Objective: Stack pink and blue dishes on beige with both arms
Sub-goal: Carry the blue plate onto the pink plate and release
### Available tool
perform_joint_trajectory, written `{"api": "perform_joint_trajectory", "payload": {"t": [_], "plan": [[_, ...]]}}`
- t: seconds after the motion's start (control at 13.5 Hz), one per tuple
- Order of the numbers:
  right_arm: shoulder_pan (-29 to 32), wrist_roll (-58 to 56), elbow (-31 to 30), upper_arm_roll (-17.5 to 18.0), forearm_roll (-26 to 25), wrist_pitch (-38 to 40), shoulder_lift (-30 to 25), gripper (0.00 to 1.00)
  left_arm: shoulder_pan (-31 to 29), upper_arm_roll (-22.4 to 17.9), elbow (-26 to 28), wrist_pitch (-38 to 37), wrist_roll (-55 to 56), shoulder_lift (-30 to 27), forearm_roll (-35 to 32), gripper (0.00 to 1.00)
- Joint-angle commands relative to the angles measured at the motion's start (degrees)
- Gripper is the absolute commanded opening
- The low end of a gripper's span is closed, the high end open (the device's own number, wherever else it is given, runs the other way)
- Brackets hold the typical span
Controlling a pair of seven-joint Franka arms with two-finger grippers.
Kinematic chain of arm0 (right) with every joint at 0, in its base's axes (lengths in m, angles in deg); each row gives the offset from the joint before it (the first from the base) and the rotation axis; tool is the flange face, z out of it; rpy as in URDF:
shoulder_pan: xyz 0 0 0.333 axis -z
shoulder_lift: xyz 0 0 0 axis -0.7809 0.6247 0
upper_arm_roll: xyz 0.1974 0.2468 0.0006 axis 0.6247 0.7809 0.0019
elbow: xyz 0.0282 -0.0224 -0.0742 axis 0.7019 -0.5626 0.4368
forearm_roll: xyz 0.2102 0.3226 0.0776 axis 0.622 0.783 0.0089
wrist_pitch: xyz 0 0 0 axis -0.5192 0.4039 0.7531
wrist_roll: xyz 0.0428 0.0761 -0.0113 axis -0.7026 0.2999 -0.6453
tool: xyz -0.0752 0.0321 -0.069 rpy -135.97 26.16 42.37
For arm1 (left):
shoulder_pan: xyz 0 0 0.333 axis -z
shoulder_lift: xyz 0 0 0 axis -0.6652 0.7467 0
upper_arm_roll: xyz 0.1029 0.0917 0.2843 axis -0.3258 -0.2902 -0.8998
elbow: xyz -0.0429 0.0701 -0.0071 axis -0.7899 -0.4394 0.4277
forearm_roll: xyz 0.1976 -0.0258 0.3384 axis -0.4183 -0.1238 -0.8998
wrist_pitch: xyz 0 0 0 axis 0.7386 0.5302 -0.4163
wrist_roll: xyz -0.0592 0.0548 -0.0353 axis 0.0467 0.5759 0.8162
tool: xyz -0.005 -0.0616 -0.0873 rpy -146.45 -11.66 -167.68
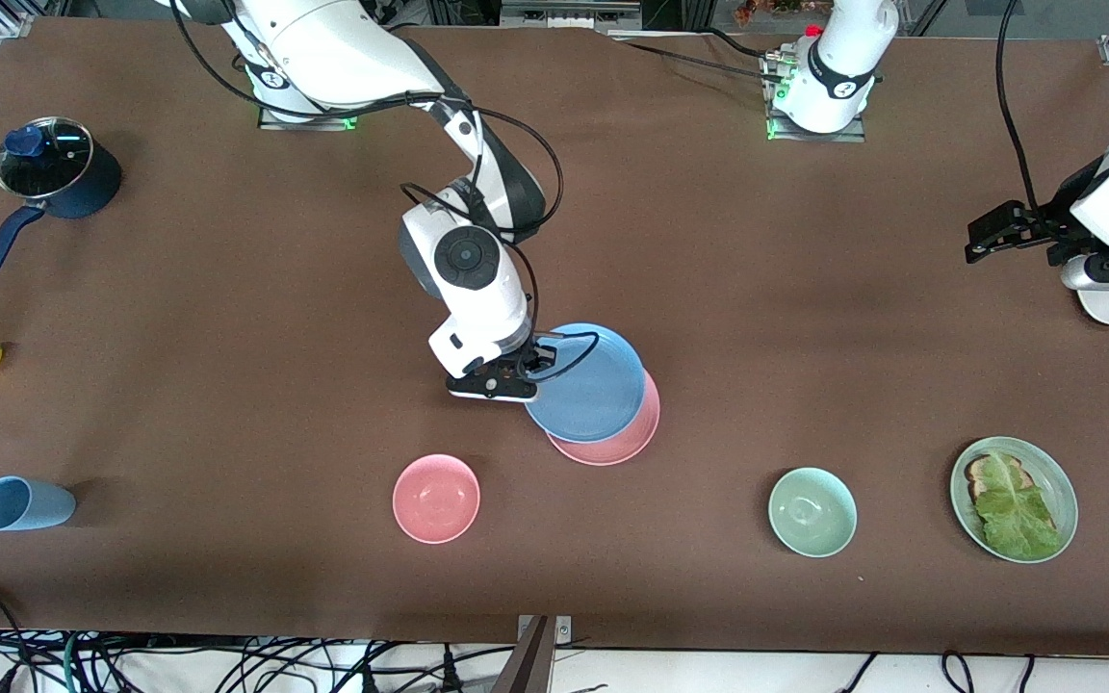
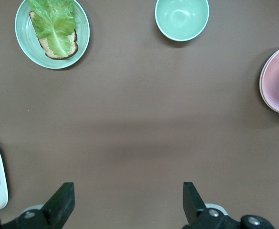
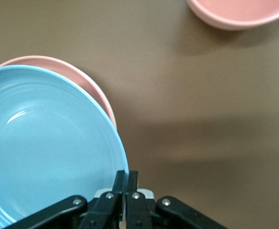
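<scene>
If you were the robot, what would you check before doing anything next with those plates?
1. Right tool shut on the blue plate rim: ok.
2. Blue plate over the pink plate: ok, though offset.
3. Beige plate under the pink plate: cannot tell; only a pale edge shows in the left wrist view.
4. Left tool open, waiting at its arm's end of the table: ok.
5. Pink bowl apart from the stack: ok.

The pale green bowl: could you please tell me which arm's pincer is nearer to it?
Right. The right pincer grips the blue plate; the left pincer waits at the table's end, farther from the bowl.
</scene>
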Motion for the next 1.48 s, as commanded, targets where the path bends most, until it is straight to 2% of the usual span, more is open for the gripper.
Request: {"api": "perform_joint_trajectory", "payload": {"t": [0.0,0.52,0.74,1.4], "plan": [[-1.84,4.39,2.29,-0.97,0.11,-1.36,2.46,0.0,0.11,0.02,-1.48,-1.05,-0.99,0.54,0.01,1.0],[-2.9,6.95,4.66,-1.14,-0.24,-5.14,6.68,0.0,0.11,0.02,-1.48,-1.05,-0.99,0.54,0.01,1.0],[-2.73,7.04,7.82,-1.32,-0.24,-5.49,8.79,0.0,0.11,0.02,-1.39,-1.05,-0.99,0.54,0.01,1.0],[-2.2,6.51,7.65,-2.02,-0.5,-5.58,8.88,0.0,0.11,0.02,-1.39,-0.96,-0.99,0.54,0.01,1.0]]}}
